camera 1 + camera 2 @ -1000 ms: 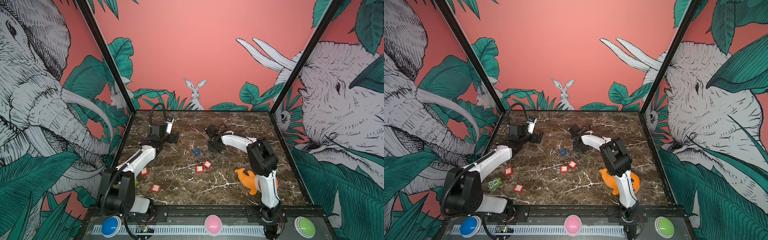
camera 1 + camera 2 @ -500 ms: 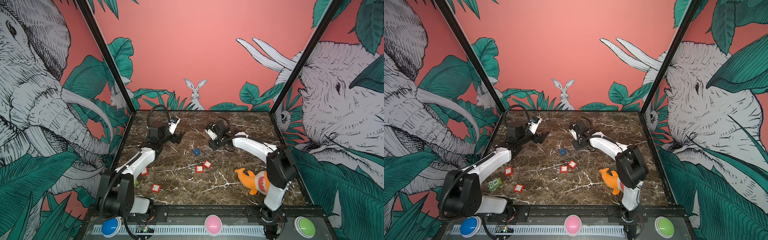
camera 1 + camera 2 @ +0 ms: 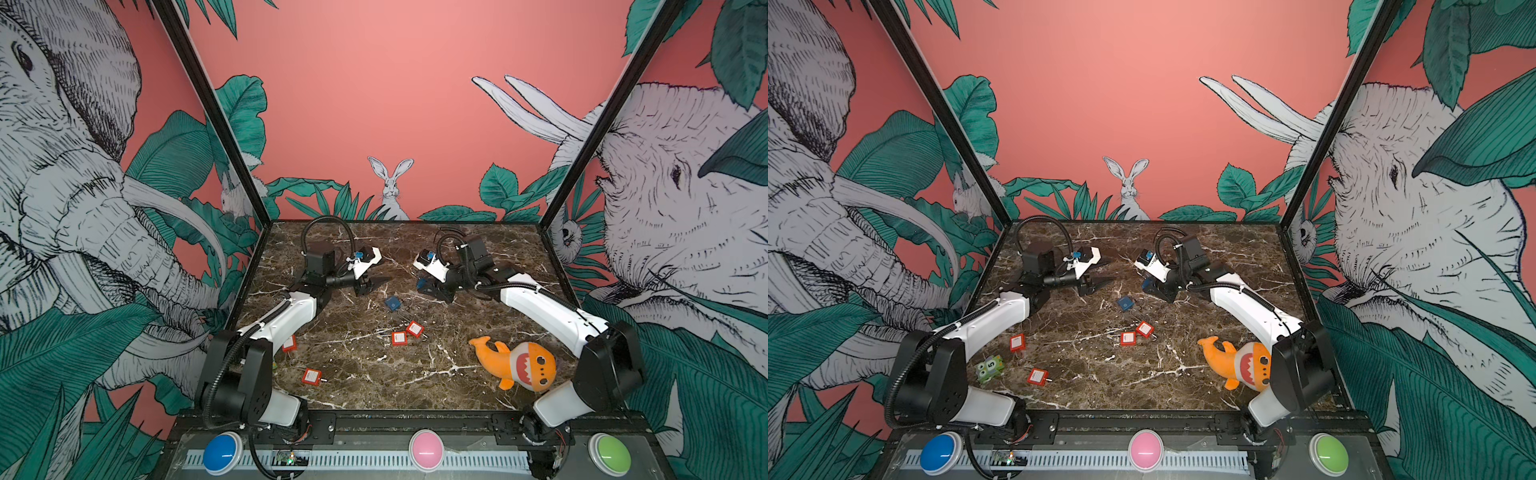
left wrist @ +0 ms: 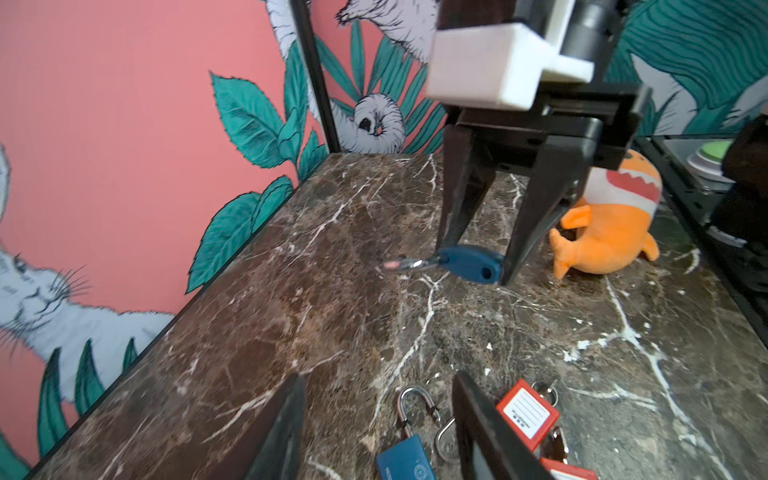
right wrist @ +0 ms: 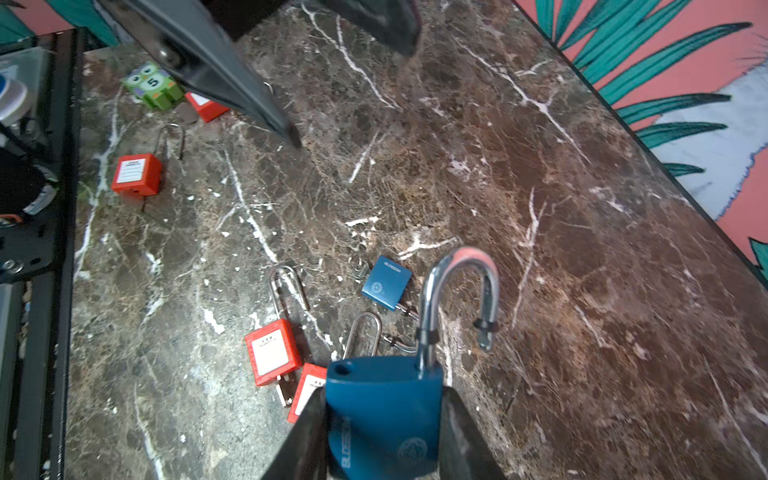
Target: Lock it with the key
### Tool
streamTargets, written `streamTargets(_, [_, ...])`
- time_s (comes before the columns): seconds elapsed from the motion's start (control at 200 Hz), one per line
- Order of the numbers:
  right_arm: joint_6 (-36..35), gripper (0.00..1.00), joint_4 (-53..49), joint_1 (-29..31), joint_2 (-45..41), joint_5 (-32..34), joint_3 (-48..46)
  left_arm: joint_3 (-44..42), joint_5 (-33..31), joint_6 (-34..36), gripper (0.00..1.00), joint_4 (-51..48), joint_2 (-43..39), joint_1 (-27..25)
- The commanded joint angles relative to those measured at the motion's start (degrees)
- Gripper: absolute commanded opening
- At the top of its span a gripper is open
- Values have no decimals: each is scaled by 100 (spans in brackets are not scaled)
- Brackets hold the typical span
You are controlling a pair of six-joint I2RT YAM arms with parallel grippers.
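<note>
Marble tops the table (image 3: 374,388), boxed in by pink jungle murals. Along the front edge sit a blue button (image 3: 222,453), a pink button (image 3: 426,450) and a green button (image 3: 609,453).

Nearest on the table lies a red lock (image 3: 311,376). To its left sits a green owl block (image 3: 989,368), and a second red lock (image 3: 289,344) lies just beside the left arm. An orange shark plush (image 3: 519,365) lies on the right, near the right arm. Past the middle, a pair of red locks (image 3: 399,338) lies close together. Just beyond them is a loose blue lock (image 3: 391,303) with its shackle open. Small metal bits lie around it, and I cannot tell which of them is a key.

Farther back, the two pincers face each other across the table's middle. The left pincer (image 4: 377,378) stands partly wide and holds nothing. In the left wrist view, the loose blue lock shows on the table through the gap between its fingers. The right pincer (image 4: 475,266), right of centre, grips the lock (image 5: 384,419) by its blue body. The steel shackle (image 5: 457,266) is sprung open, with its free end clear of the hole in the body.
</note>
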Motion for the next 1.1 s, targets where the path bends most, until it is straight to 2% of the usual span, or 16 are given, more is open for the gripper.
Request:
streamTargets(0.0, [-509,8,126,-3,-250,-696,20,219,366,530,57,63,7,-132])
streamTargets(0.17, [-646,8,-85,0,-275,-1097,77,168,12,1379,53,94,-29,-413])
streamTargets(0.295, [-807,8,-254,-5,-279,-1211,100,20,153,2162,38,362,-14,-481])
streamTargets(0.4, [-889,8,-320,6,-297,-1252,104,-24,30,2416,34,415,-58,-513])
streamTargets(0.595, [-1145,9,-598,6,-178,-1332,299,172,267,2912,34,-224,-19,-525])
streamTargets(0.75, [-1278,9,-741,13,-139,-1332,361,243,360,3265,39,-611,-18,-551])
streamTargets(0.89, [-1350,9,-847,38,-126,-1341,396,303,137,3639,44,-898,-35,-647])
streamTargets(1.096, [-1439,9,-972,79,-78,-1359,427,355,-17,3816,43,-985,-28,-796])
